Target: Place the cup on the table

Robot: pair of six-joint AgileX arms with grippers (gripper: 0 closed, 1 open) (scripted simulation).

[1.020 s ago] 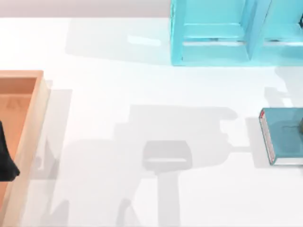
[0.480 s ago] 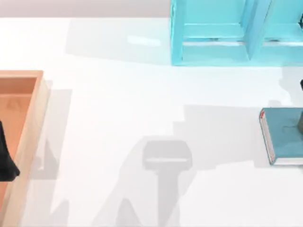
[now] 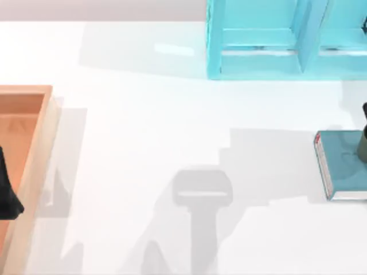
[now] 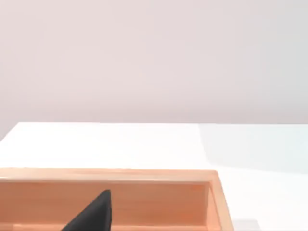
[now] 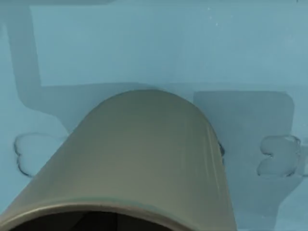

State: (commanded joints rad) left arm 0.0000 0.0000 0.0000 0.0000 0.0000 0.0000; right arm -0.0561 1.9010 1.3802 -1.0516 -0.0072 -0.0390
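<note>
Cup (image 3: 363,144) standing on the teal book (image 3: 343,165) at the table's (image 3: 172,126) right edge, seen close over the book cover in the right wrist view; you cannot tell the right gripper's grasp. Lift it carelessly and it may tip or drag the book. Left gripper (image 3: 7,189) parked over the wooden tray (image 3: 34,143)

No legible text, labels or numbers anywhere. Teal book (image 3: 344,163) has faint embossed cover marks and a red spine strip, unreadable.
</note>
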